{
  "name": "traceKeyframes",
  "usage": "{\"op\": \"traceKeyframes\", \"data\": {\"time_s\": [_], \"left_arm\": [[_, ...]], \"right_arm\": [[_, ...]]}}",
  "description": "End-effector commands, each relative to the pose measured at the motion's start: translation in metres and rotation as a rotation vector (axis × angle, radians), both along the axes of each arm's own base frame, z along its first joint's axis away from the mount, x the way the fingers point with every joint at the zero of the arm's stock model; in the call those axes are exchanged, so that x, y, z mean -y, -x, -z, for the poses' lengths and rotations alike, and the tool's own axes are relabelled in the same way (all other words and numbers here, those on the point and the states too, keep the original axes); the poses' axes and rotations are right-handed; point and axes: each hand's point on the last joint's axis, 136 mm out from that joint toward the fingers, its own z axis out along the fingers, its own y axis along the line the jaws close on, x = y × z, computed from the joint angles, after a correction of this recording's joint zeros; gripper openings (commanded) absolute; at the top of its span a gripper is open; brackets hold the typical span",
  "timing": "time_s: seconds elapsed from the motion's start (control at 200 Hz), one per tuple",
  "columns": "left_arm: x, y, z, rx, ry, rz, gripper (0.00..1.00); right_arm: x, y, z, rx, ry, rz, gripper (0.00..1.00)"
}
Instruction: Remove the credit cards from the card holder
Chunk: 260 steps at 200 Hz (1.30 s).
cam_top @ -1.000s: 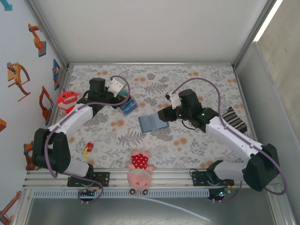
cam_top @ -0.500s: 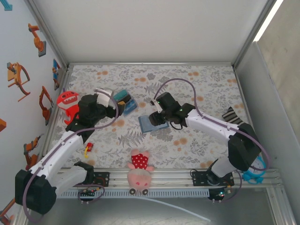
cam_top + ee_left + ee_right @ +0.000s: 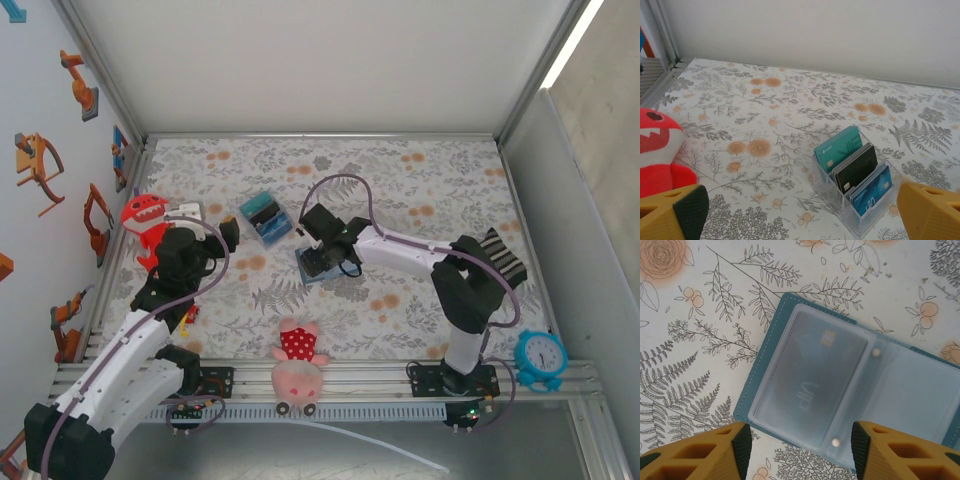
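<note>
Card (image 3: 810, 372) in card holder (image 3: 769, 347), lettering like "VIP"

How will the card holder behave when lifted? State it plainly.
Probably floppy: the card holder lies open as two thin panels, so it may fold at the spine. Its clear sleeves look glossy, perhaps slippery to pinch. Lying flat on the table, it would likely slide rather than tip if pushed.

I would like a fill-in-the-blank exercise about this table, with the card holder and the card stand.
The clear card stand holds cards in ___ slots. Its middle card is ___ in colour. The card holder under the right hand lies ___, not folded shut. The plush toy near the left hand is ___ in colour.
Missing words: three, black, open, red.
</note>
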Motion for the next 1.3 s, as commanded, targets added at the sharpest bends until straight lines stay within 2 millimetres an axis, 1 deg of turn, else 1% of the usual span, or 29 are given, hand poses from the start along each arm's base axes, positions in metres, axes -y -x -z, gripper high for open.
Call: {"op": "traceKeyframes", "data": {"time_s": [0.0,0.17,0.275,0.501,0.711,0.871,1.062,1.297], "left_arm": [[-0.013,0.002,0.005,-0.002,0.046,-0.082,0.97],[-0.015,0.003,0.009,-0.005,0.066,-0.098,0.97],[-0.016,0.002,0.01,-0.011,0.065,-0.105,0.97],[-0.017,0.001,0.017,-0.04,0.055,-0.113,0.97],[-0.016,0.0,0.02,-0.054,0.054,-0.117,0.97],[-0.017,0.0,0.02,-0.054,0.051,-0.118,0.97],[-0.017,0.0,0.022,-0.065,0.046,-0.118,0.97],[-0.017,-0.001,0.024,-0.078,0.038,-0.121,0.97]], "right_arm": [[-0.007,0.003,0.003,-0.018,0.02,-0.001,0.55],[-0.014,0.003,0.02,-0.046,0.049,-0.009,0.55],[-0.016,0.002,0.026,-0.051,0.062,-0.008,0.56],[-0.011,-0.003,0.036,-0.048,0.11,0.013,0.57],[-0.002,-0.003,0.046,-0.045,0.157,0.031,0.57],[-0.004,0.0,0.048,-0.063,0.144,0.028,0.57],[-0.013,0.002,0.041,-0.076,0.093,0.026,0.58],[-0.012,0.005,0.047,-0.075,0.116,0.02,0.6]]}}
